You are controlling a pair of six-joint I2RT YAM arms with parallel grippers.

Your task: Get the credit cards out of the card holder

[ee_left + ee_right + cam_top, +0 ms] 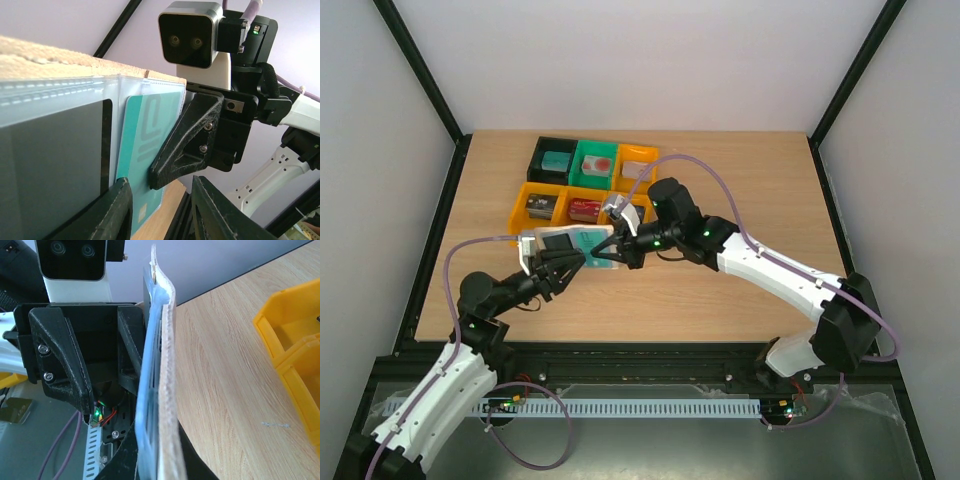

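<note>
The card holder (565, 242), tan outside and grey-blue inside, hangs open above the table's middle. In the left wrist view the holder (50, 100) shows a dark card on the left and a teal credit card (142, 135) in the right pocket. My right gripper (610, 250) is shut on the holder's right edge, one finger (185, 145) pressed on the teal card. In the right wrist view the holder (167, 365) stands edge-on between my right gripper's (165, 460) jaws. My left gripper (162, 210) is open, its left finger against the holder's inner face. No red card shows in the holder.
Orange (560, 205), green (595, 160) and black (555, 158) bins with small items stand just behind the holder. An orange bin (295, 350) is close on the right in the right wrist view. Bare wood lies to the right and in front.
</note>
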